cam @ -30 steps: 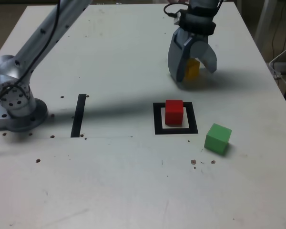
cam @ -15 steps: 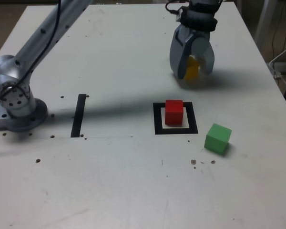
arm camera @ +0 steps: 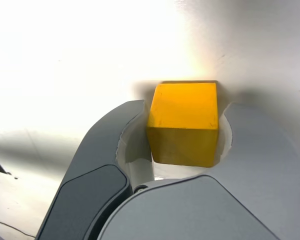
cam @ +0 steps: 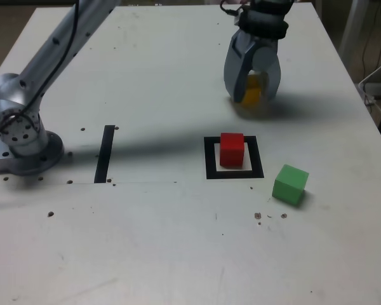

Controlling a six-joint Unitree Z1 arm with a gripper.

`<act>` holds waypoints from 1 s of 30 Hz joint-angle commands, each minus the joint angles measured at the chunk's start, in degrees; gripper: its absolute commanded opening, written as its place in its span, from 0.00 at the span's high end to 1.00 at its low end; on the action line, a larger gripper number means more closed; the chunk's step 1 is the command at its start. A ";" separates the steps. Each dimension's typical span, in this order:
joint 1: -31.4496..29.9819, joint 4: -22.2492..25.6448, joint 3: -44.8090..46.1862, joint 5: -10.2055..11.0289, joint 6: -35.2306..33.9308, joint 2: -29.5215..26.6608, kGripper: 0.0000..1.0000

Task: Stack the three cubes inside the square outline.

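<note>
exterior: soft, even light, arm shadow across table (cam: 178, 76) | wrist: overexposed glare, mild blur

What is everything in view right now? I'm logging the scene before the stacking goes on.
yellow cube: one, yellow, far side of the table, between the hand's fingers
red cube: one, red, inside the square outline
green cube: one, green, to the exterior view's right of the outline
square outline: one, black tape
tape strip: one, black, near the arm base
table: one, white
arm base: one, grey
hand: one, grey, shut on the yellow cube
</note>
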 commanded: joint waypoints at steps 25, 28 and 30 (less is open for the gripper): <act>-14.59 1.25 16.75 -8.20 -1.31 -17.57 0.72; -15.77 1.03 17.47 -8.29 -1.83 -17.71 0.72; -16.49 0.80 17.72 -8.30 -2.15 -17.59 0.72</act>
